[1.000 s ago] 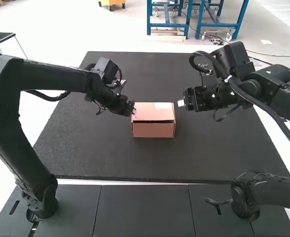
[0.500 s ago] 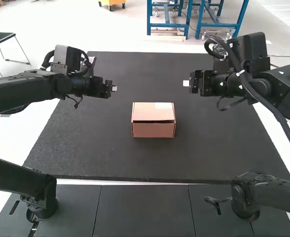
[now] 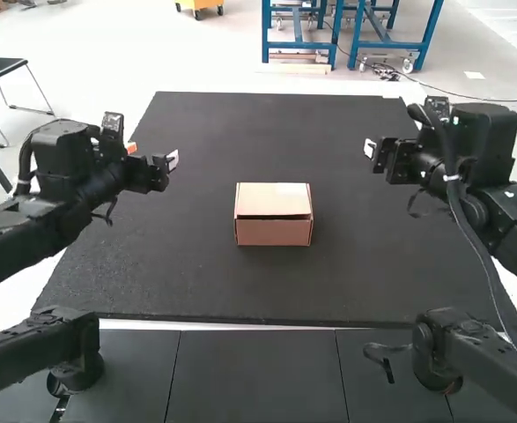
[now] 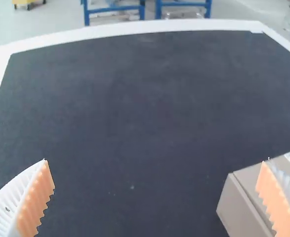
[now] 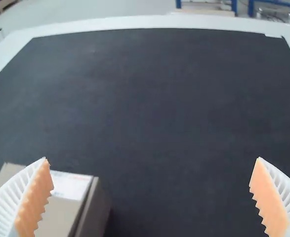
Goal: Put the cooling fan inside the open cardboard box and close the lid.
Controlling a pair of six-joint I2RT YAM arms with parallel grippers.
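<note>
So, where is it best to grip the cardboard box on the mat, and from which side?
Probably from above, at the middle of the box, one finger on its front wall and one on its back wall. The lid lies flat and shut, so no flap stands up to pinch, and front to back looks like its shorter span.

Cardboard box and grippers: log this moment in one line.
cardboard box: lid closed, on black mat | left gripper: open, empty, left of box, apart | right gripper: open, empty, right of box, apart
</note>
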